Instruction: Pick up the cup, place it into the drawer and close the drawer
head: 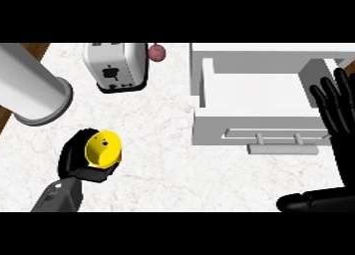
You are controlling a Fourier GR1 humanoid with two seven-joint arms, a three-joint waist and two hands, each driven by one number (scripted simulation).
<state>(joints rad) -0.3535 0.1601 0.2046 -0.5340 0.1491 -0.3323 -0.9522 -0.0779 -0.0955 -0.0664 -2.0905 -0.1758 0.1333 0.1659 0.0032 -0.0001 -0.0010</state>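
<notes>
A yellow cup (103,147) is upright with its mouth toward me, held in my left hand (79,157) at the lower left of the marble counter (166,164); the black fingers curl round its left side and base. The white drawer (254,94) stands pulled open at the upper right, its inside bare and its grey handle (282,145) on the front panel. My right hand (341,112) stands open at the right edge, fingers straight up, beside the drawer's right side.
A silver toaster (115,65) stands at the top centre with a small reddish object (157,52) beside it. A large grey cylinder (26,84) lies at the upper left. Brown floor shows past the counter's left edge.
</notes>
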